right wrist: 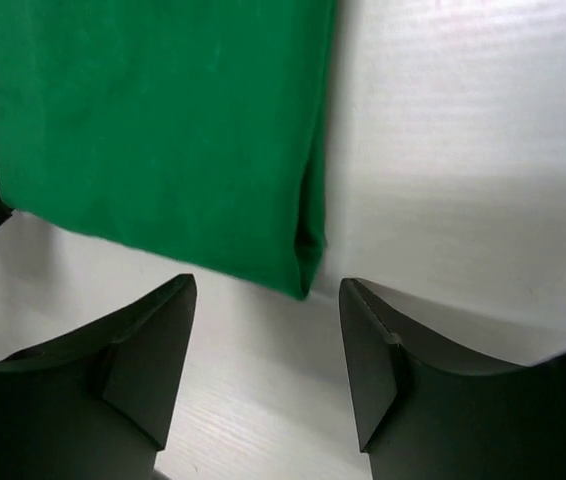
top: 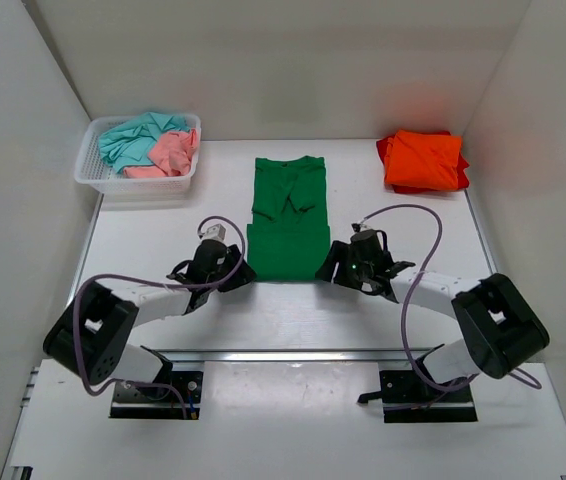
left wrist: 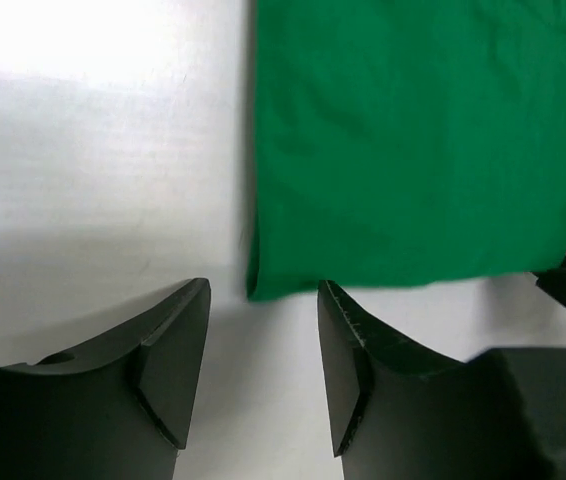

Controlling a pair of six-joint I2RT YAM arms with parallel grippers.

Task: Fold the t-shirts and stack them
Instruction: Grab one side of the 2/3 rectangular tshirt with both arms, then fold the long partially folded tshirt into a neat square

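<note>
At the far left I see the basket (top: pixel 98 180) holding the teal shirt (top: pixel 133 138) and pink shirt (top: pixel 171 152). My left gripper (left wrist: pixel 263 300) has its fingers spread just short of the near-left corner of the green shirt (top: pixel 288 225) — it lies flat mid-table. The right gripper (right wrist: pixel 268 288) is likewise spread at the near-right corner. The folded orange shirt (top: pixel 423 160) lies at the back right.

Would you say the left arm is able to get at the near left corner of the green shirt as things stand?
Probably yes. The left gripper is open right before that corner of the green shirt, with only bare table between it and the cloth.
</note>
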